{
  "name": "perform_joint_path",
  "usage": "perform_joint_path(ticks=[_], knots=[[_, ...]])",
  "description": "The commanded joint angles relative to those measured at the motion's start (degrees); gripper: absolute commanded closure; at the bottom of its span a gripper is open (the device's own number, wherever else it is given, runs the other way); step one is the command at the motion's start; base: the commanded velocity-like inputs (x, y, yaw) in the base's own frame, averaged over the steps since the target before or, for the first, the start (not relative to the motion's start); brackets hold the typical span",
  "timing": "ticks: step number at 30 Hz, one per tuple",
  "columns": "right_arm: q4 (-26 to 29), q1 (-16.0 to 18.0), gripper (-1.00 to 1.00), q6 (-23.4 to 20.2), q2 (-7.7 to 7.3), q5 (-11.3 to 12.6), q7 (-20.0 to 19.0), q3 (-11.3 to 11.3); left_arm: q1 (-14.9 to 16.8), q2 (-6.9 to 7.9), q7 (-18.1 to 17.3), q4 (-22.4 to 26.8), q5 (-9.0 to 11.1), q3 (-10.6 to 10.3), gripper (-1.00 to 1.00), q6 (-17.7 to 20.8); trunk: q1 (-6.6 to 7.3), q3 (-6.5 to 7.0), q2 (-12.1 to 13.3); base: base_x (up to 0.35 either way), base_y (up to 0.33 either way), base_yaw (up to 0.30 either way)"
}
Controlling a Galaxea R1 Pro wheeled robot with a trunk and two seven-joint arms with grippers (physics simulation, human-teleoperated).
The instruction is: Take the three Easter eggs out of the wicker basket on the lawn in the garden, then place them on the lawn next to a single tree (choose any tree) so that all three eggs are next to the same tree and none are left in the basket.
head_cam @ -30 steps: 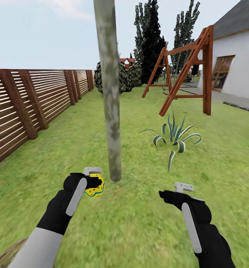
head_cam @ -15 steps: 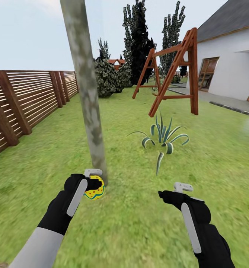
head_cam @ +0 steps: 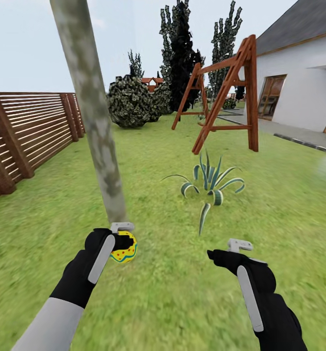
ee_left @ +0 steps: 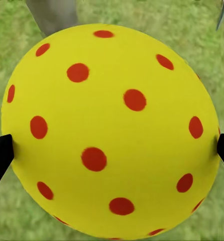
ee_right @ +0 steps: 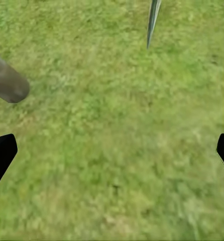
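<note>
1. Brown slatted fence (head_cam: 21, 131) borders the lawn (head_cam: 172, 297) at far left.
2. Left gripper (head_cam: 124, 240), jaws clamped on a yellow Easter egg (head_cam: 124, 251), held just beside the tree (head_cam: 92, 131) trunk's base.
3. Right gripper (head_cam: 225, 252) hovers over grass, jaws apart, holding nothing.

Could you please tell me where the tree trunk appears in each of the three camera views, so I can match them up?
Head view: the tree trunk leans from the top left down to its base just above the left gripper.
Left wrist view: a grey piece of the trunk at the top edge, behind the Easter egg.
Right wrist view: the trunk's base at the left edge.
Shared landmark: the lawn at the trunk's foot.
</note>
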State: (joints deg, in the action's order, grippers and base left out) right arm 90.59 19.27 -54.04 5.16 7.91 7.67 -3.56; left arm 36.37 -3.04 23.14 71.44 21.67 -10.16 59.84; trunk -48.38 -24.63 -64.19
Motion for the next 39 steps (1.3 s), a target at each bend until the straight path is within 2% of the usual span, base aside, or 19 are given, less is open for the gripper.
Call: perform_joint_path(ticks=[1,6,17,22,29,39], knots=[[0.04,0.05,-1.0,-0.19,0.04,0.61,0.51,-0.05,0.07,-0.05,0.59,0.03,0.56,-0.05,1.0,0.16,-0.03,-0.07,-0.04,0.174,-0.27,0.0],[0.06,0.05,-1.0,-0.19,0.03,0.61,0.51,-0.05,0.1,-0.12,0.59,0.02,0.56,-0.04,1.0,0.16,-0.03,-0.07,-0.04,0.054,-0.301,0.054],[0.06,0.06,-1.0,-0.19,0.03,0.61,0.51,-0.09,0.1,-0.25,0.3,0.29,0.85,-0.07,1.0,0.16,-0.03,-0.07,-0.04,-0.002,-0.314,0.273],[0.1,0.05,-1.0,-0.19,0.03,0.61,0.51,-0.13,0.06,-0.46,0.45,0.34,0.86,-2.1,1.0,0.16,-0.03,-0.07,-0.04,-0.074,-0.14,0.094],[0.08,0.04,-1.0,-0.19,0.03,0.61,0.51,-0.13,0.02,-0.55,0.17,0.43,0.93,-2.56,1.0,0.16,-0.03,-0.07,-0.04,-0.01,-0.015,0.009],[0.08,0.05,-1.0,-0.22,0.03,0.61,0.51,-0.13,0.08,-0.68,0.46,-0.48,0.9,-2.66,1.0,0.16,-2.22,-1.86,-4.05,0.0,0.0,0.0]])
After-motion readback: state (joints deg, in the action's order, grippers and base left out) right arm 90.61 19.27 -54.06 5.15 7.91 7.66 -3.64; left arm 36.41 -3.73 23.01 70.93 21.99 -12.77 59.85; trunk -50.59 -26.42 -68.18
